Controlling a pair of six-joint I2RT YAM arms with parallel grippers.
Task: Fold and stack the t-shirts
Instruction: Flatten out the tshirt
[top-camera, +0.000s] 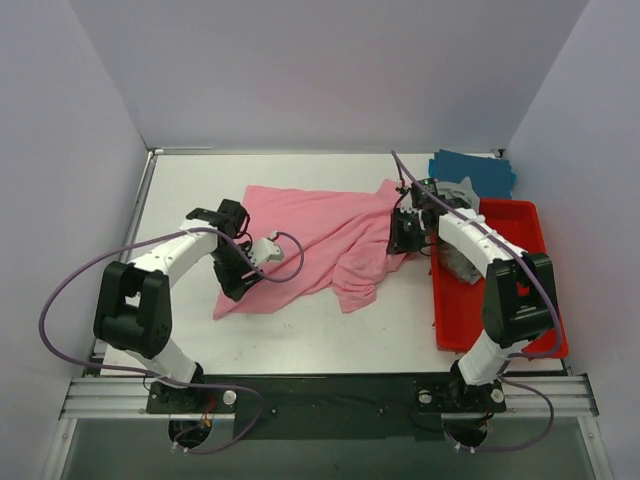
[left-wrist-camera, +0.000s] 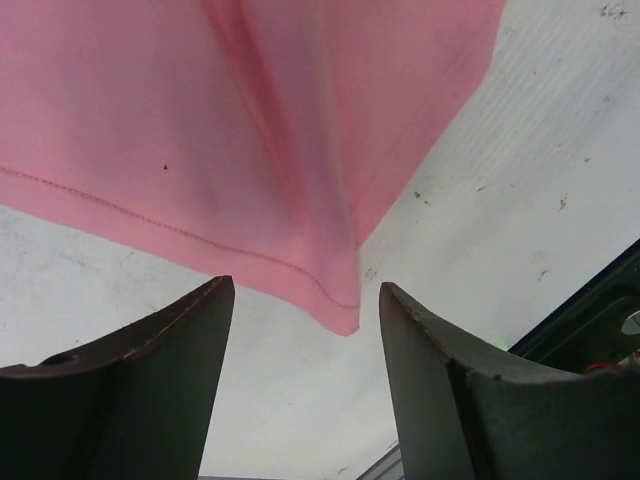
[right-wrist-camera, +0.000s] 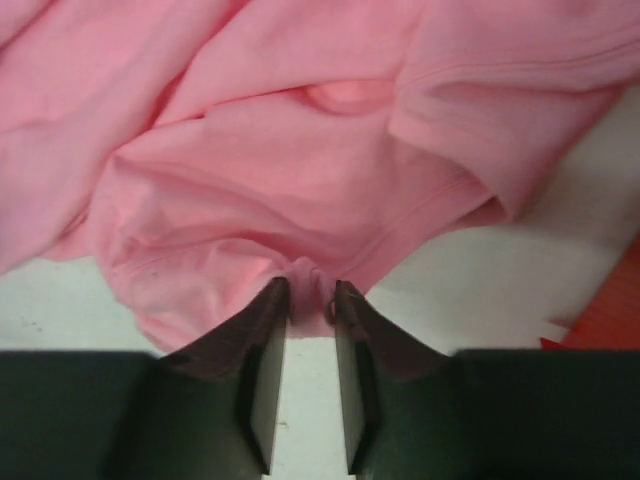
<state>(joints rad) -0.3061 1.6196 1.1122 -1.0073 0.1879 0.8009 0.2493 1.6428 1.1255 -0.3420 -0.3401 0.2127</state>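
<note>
The pink t-shirt (top-camera: 320, 240) lies spread and crumpled across the middle of the table. My left gripper (top-camera: 240, 283) is open and empty just short of the shirt's lower-left corner (left-wrist-camera: 340, 310), which hangs between the fingers' line in the left wrist view. My right gripper (top-camera: 405, 232) is opening on a pinch of the pink t-shirt (right-wrist-camera: 311, 290) at its right side. The teal-blue t-shirt (top-camera: 475, 172) lies folded at the back right corner. The grey t-shirt (top-camera: 462, 262) lies in the red bin, mostly hidden under my right arm.
The red plastic bin (top-camera: 520, 290) stands along the right side of the table. White walls enclose the left, back and right. The table's near edge (top-camera: 330, 380) has a metal rail with the arm bases.
</note>
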